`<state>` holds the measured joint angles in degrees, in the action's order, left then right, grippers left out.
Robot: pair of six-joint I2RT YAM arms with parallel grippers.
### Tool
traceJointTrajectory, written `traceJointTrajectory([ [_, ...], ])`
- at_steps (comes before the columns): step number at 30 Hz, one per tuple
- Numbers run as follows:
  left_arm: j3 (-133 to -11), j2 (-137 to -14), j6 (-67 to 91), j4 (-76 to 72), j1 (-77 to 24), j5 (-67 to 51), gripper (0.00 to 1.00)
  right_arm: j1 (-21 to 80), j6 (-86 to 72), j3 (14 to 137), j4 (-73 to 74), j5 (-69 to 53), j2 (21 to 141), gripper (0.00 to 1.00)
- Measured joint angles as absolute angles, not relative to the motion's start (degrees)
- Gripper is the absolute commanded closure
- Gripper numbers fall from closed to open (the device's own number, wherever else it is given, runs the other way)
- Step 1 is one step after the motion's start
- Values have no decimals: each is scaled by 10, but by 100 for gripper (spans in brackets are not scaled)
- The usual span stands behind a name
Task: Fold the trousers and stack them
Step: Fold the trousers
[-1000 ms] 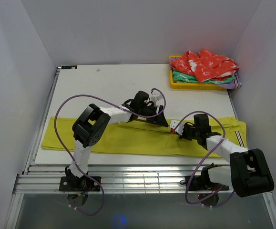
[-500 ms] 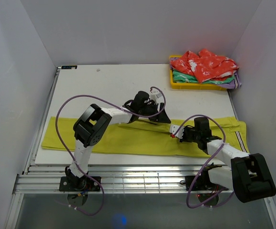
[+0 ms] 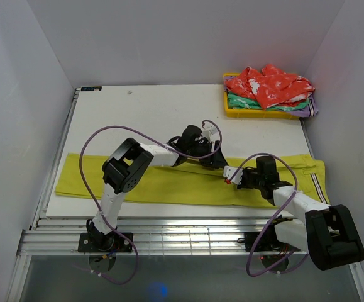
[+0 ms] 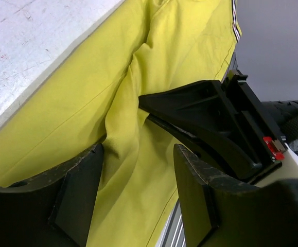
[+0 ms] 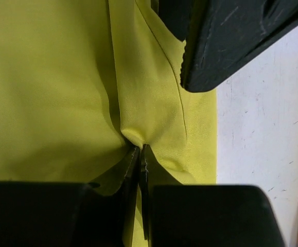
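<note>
Trousers (image 3: 169,185) lie flat along the near edge of the table (image 3: 137,113). Their long axis runs left to right, with the striped waistband (image 3: 317,182) at the right end, past the table's edge. Both grippers meet just right of the cloth's middle, by its far edge, so either arm is equally near.

The right gripper (image 5: 139,154) comes in from the waistband side. Its jaws are together, pinching a small raised fold of the yellow cloth, which puckers into them.

The left gripper (image 4: 136,190) faces it from the other side, tips close to the right one's. Its jaws stand well apart, astride the ridge of cloth that runs up to that pinch. The fingers (image 4: 76,195) rest at the fabric but clamp nothing. The next move seems to depend on this gripper closing on the ridge.
</note>
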<state>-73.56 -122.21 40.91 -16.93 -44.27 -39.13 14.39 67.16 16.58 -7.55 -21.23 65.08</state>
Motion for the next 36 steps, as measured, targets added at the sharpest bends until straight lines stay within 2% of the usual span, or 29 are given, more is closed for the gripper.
traceJointTrajectory([
  [5,-746,-1256,442,-195,-443,-393,38,145,691,145,-78,-211,624,92],
  [6,-750,-1263,448,-199,-443,-392,40,145,694,142,-78,-211,620,90],
  [7,-755,-1269,454,-204,-443,-392,47,146,696,140,-76,-211,616,78],
  [8,-759,-1275,460,-212,-443,-392,52,147,695,140,-75,-211,615,78],
  [9,-762,-1280,465,-221,-443,-392,58,147,696,140,-72,-211,612,68],
  [11,-766,-1288,476,-234,-443,-392,73,147,692,141,-65,-211,602,39],
  [12,-767,-1289,479,-238,-442,-392,76,147,690,142,-64,-209,595,10],
  [13,-767,-1290,482,-244,-440,-391,80,146,688,146,-59,-207,580,6],
  [15,-767,-1290,486,-253,-436,-391,92,147,688,152,-50,-207,554,10],
  [17,-767,-1290,491,-261,-432,-392,98,147,678,152,-18,-208,525,8],
  [18,-767,-1290,492,-262,-429,-392,100,147,675,152,0,-211,508,2],
  [19,-767,-1290,492,-264,-427,-392,100,147,673,152,16,-214,490,3],
  [20,-767,-1289,491,-265,-424,-392,100,147,672,152,34,-220,473,10],
  [21,-767,-1288,489,-266,-421,-392,100,147,672,154,53,-230,457,23],
  [24,-768,-1285,475,-265,-414,-390,100,147,671,170,117,-260,442,46],
  [29,-794,-1285,438,-255,-407,-388,99,147,658,192,163,-287,498,59],
  [32,-824,-1285,415,-248,-404,-388,93,147,643,214,179,-287,579,60],
  [36,-875,-1298,385,-243,-398,-393,92,147,611,279,186,-293,692,64],
])
